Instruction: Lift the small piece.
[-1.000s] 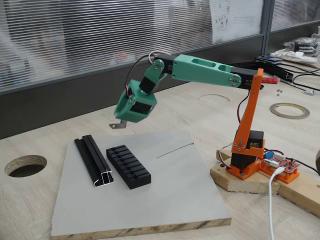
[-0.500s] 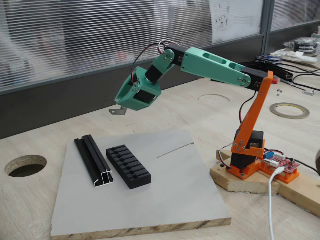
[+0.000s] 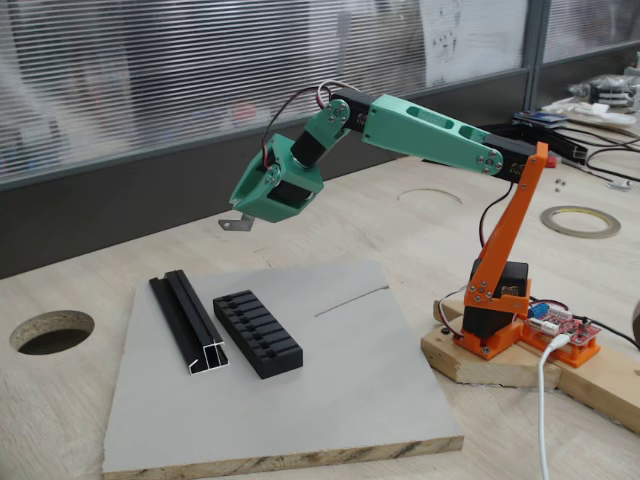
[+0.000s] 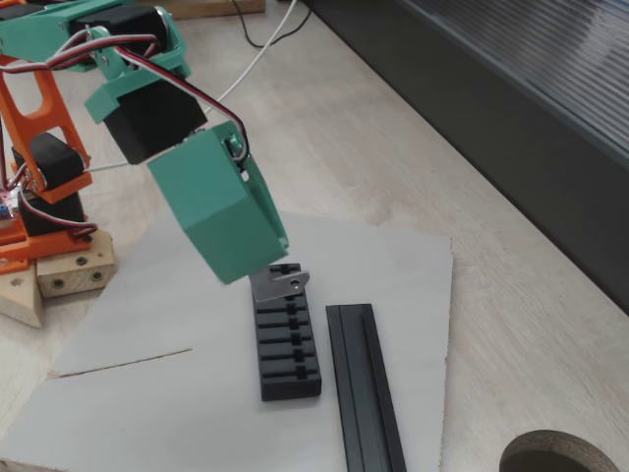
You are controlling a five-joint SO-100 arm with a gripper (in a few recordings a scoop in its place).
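Fixed view from the front: we've got the green tool (image 3: 243, 217) up in the air in the upper-left-middle of the frame, pinching the small piece (image 3: 236, 223), which sticks out of its tip as a thin grey strip with a bent end. It's well clear of the grey board (image 3: 330, 400) below.

Compared with half a second back we see basically no change: arm pose, piece and parts all sit the same. Against the frame a second ago, the tool has come up higher and the upper arm leans further back.

In the other fixed view the small piece (image 4: 280, 284) hangs from the tool (image 4: 267, 279) right over the top end of the black slotted block (image 4: 288, 344), apart from it as far as the front view lets us judge. The long black rail (image 4: 366, 393) lies just beside the block on the board, toward the lower right of that frame.

Writing: there are sheets of paper (image 3: 472, 38) on the window in the upper right, but the print is too small for us to read. No brand marks we can make out on the worktop (image 3: 60, 420).
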